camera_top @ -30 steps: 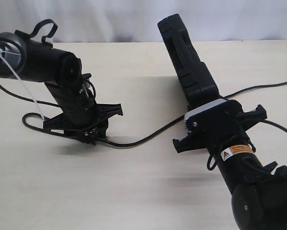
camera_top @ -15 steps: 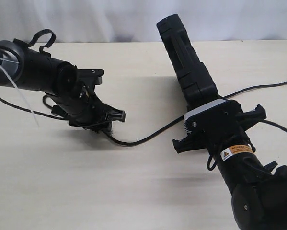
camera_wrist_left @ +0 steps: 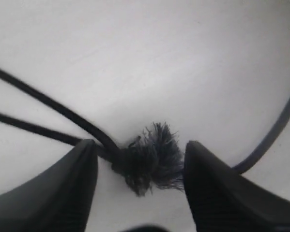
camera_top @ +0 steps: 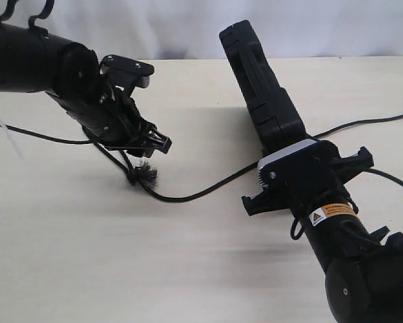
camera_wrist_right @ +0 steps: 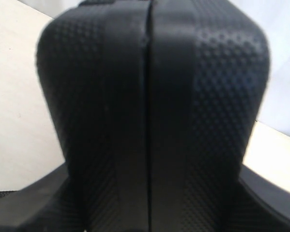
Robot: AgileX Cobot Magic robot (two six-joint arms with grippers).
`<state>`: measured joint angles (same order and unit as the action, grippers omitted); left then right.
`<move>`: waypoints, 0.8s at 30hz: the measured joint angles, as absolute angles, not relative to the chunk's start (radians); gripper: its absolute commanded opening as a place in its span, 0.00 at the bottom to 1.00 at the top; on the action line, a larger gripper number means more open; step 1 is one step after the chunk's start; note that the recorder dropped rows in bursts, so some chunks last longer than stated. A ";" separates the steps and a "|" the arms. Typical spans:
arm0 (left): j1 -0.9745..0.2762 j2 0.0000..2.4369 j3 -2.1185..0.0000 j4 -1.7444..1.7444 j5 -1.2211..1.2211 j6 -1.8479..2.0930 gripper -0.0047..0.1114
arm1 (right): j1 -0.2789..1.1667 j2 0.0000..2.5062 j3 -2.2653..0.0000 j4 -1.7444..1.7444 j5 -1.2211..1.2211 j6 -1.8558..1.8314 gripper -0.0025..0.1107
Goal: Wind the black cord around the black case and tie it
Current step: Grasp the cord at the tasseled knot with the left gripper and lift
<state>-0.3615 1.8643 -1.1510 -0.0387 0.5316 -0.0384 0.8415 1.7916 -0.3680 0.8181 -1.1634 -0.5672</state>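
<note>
On the table, the black case stands on edge right of centre, slanting from the far side toward the near right, its near end between the fingers of the right gripper, whose arm fills the near right corner. The black cord comes in from the right edge, passes out of sight behind that gripper and curves left across the middle to its tufted knot, just below the left gripper, left of centre. From the left wrist, the knot lies between the two fingers
</note>
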 measured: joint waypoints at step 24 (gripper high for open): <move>-0.361 2.049 -1.153 0.050 0.415 -0.673 0.30 | 0.840 1.792 -0.368 0.799 -1.153 -0.579 0.06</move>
<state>-0.3615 2.0492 -1.1533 0.0501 0.4155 -0.6735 0.8396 1.7916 -0.3680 0.7990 -1.1528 -0.5788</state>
